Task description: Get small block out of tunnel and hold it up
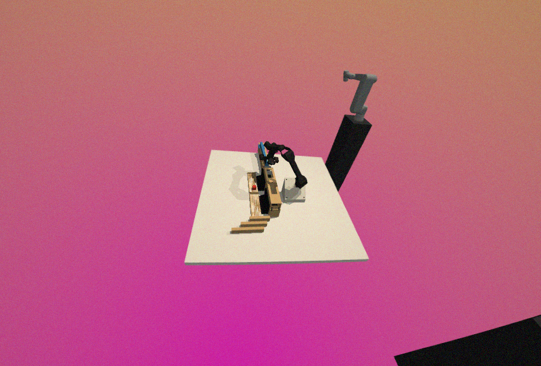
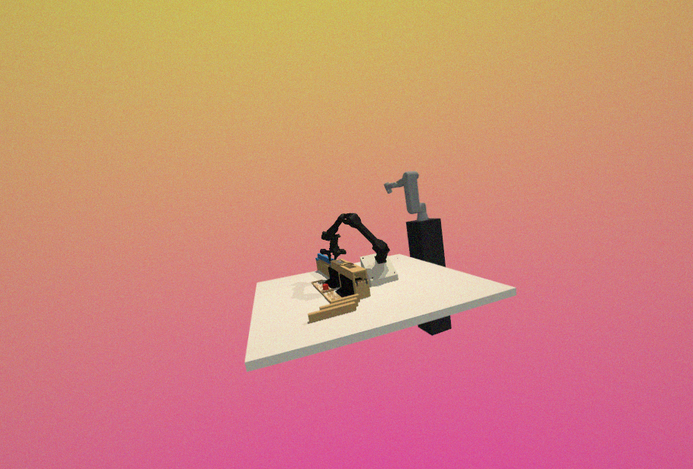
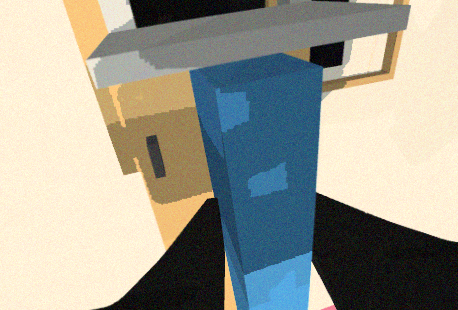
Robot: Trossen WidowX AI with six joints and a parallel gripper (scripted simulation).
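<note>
Wrist view: blue handle (image 1: 261, 147) (image 2: 322, 257) (image 3: 271, 145) sits between the claw's (image 1: 267, 162) (image 2: 332, 258) (image 3: 264, 197) fingers.

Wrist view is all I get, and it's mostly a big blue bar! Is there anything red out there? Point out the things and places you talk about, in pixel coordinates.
Observer: Yes, a little red cube (image 1: 254, 187) (image 2: 325, 287).

Operator: Cool! Any sticks lying about?

Observer: Three wooden sticks (image 1: 254, 224) (image 2: 334, 312), side by side on the white table (image 1: 305, 232) (image 2: 297, 345).

Operator: Is mine the only robot arm?

Observer: No, a grey arm (image 1: 361, 94) (image 2: 411, 193) stands on a tall black post (image 1: 349, 146) (image 2: 426, 243) too.
</note>
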